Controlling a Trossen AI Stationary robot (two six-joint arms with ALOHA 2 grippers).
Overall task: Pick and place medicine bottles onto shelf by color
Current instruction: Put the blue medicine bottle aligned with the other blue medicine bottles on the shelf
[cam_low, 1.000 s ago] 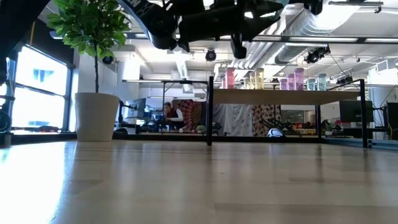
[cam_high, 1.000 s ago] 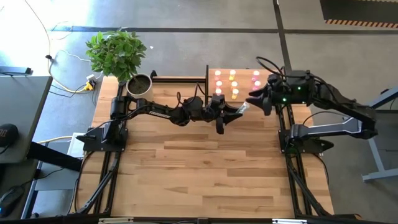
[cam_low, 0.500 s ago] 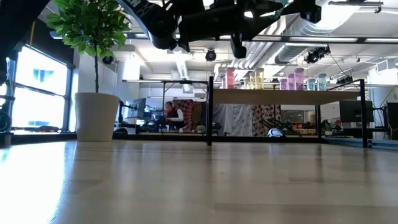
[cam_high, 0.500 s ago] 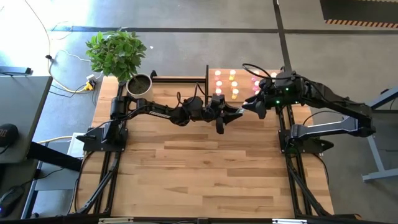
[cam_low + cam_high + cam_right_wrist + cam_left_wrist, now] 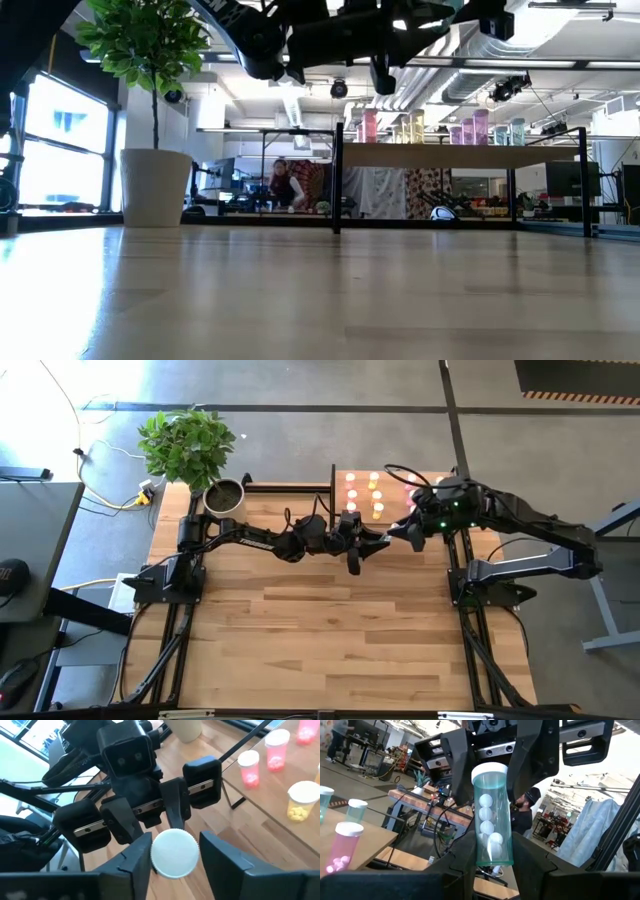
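Observation:
A pale green medicine bottle (image 5: 492, 820) with a white cap and white balls inside hangs above the table near the shelf (image 5: 392, 518). My left gripper (image 5: 492, 857) is shut on it. My right gripper (image 5: 175, 847) faces it from the table's right. Its fingers stand close on either side of the white cap (image 5: 173, 853); I cannot tell whether they touch it. Pink, orange and yellow bottles (image 5: 378, 510) stand upright on the shelf. In the high view the two grippers (image 5: 375, 542) (image 5: 405, 532) meet at the shelf's near edge. My left gripper pinches the bottle's lower end (image 5: 492, 861) between its two fingers, one on each side. The fingers come roughly level from the table's left. The bottle rises out of the fingers, cap end toward my right gripper, lifted clear of table and shelf.
A thin black upright panel (image 5: 332, 495) borders the shelf's left side. A potted plant (image 5: 190, 445) with a white pot (image 5: 225, 497) stands at the far left. The near half of the striped tabletop (image 5: 330, 640) is bare. A person (image 5: 283, 185) shows in the room behind.
My right gripper has moved toward the table's left and a little down, tipping downward, up to the bottle's cap in my left gripper. My left gripper and the bottle have kept still.

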